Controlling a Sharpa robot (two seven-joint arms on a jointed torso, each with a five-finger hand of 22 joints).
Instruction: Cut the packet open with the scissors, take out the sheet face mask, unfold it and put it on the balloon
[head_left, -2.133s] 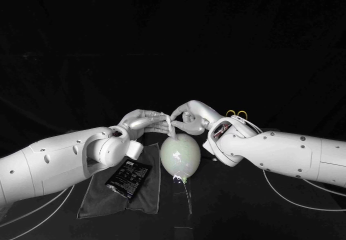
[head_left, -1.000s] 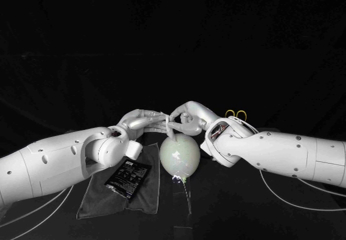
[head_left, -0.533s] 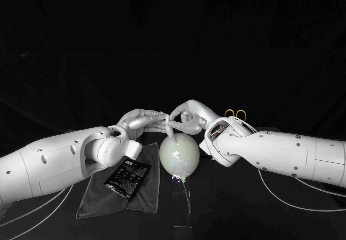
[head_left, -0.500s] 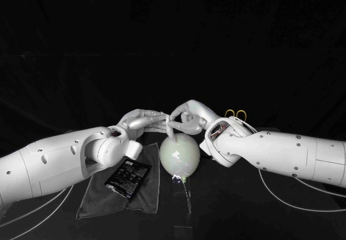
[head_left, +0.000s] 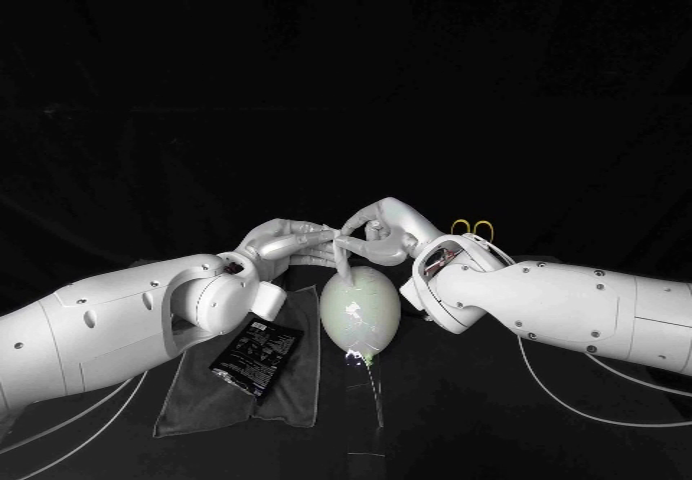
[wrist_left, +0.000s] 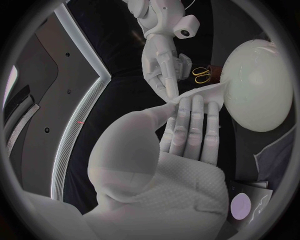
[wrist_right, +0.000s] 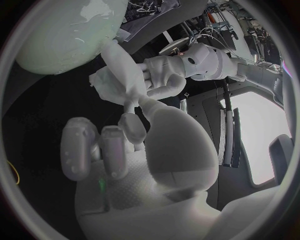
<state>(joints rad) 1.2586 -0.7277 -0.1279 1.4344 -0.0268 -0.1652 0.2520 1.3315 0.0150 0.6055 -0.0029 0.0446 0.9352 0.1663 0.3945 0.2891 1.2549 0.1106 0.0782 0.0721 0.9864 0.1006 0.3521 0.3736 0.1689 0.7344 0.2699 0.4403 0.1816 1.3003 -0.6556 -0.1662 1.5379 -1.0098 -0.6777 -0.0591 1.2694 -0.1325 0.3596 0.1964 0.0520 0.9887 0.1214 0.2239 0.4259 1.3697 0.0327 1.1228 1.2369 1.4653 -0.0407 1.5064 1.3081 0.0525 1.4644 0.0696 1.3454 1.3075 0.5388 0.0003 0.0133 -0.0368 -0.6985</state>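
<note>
A pale green balloon (head_left: 359, 308) lies on the table between my arms. Just above its far end, my left hand (head_left: 287, 243) and my right hand (head_left: 381, 229) meet and both pinch the folded white sheet mask (head_left: 343, 257), which hangs down to the balloon's top. The left wrist view shows the mask (wrist_left: 201, 93) across my left fingers (wrist_left: 190, 127), with my right hand (wrist_left: 164, 65) touching it beside the balloon (wrist_left: 257, 86). In the right wrist view the mask (wrist_right: 114, 76) sits between my left hand (wrist_right: 164, 75) and my right fingers (wrist_right: 103, 145), under the balloon (wrist_right: 59, 35).
The black packet (head_left: 257, 354) lies on a grey cloth (head_left: 253, 395) left of the balloon, partly under my left arm. Yellow-handled scissors (head_left: 473, 229) lie behind my right wrist and also appear as scissors (wrist_left: 201, 74) in the left wrist view. White cables (head_left: 577, 372) trail below my right arm.
My right hand has edged slightly up and toward the left hand, keeping its pinch on the mask. The balloon, packet and left arm have stayed put.
</note>
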